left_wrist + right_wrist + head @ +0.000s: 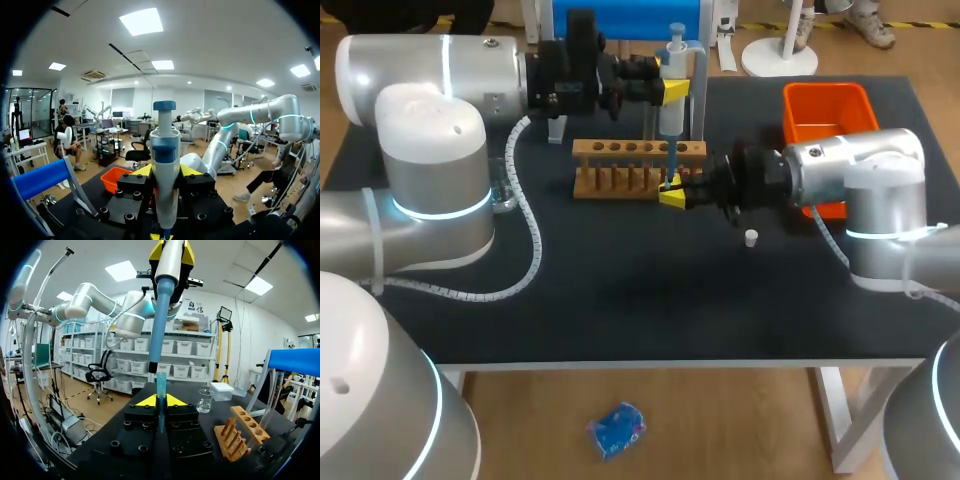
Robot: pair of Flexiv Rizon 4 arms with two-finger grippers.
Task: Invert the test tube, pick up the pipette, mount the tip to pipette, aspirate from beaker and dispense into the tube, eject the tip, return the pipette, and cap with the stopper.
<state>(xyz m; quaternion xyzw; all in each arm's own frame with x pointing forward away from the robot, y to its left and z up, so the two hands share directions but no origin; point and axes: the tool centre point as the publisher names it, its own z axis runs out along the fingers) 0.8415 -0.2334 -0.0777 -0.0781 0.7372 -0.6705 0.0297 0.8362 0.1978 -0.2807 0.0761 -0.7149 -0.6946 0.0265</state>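
Mounting the tip, I'd say: left gripper [166,173] clamps pipette [164,142], bare end just over the tip [160,390] right gripper [160,403] grasps; next, centre and lower.

Bright, even light is falling from overhead onto the matte black tabletop [620,300], which is soaking it up and carrying only faint, soft shadows beside the pale wooden test tube rack [585,152] and the small white stopper [751,238]. The glossy silver-white left arm [430,150] and right arm [860,165] are catching broad highlights. In the wrist views the grey-and-blue plastic pipette [164,165] is showing a soft sheen, and the slim cyan pipette tip [161,390] and clear glass beaker [204,401] are glinting.
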